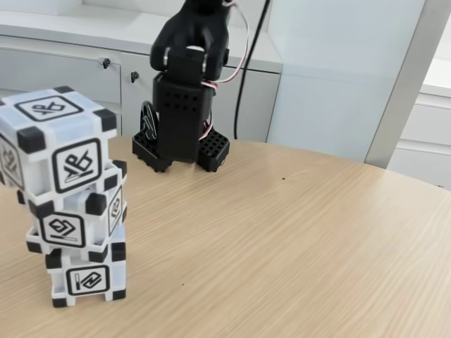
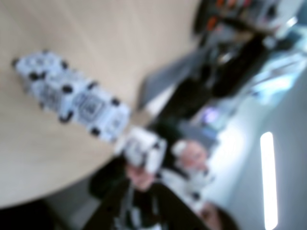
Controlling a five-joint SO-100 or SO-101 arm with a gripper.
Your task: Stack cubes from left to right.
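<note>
Three white cubes with black corner blocks stand in one tower at the left of the fixed view. The bottom cube rests on the wooden table. The middle cube sits on it, shifted a little left. The top cube is turned and overhangs to the left. In the blurred wrist view the tower shows as a slanted white strip on the table. The black arm stands behind the tower at the table's far edge, and its upper part leaves the picture at the top.
White cabinets and a grey wall panel stand behind the table. The table's right half is bare wood. In the wrist view a person sits past the table's edge with a white device in hand.
</note>
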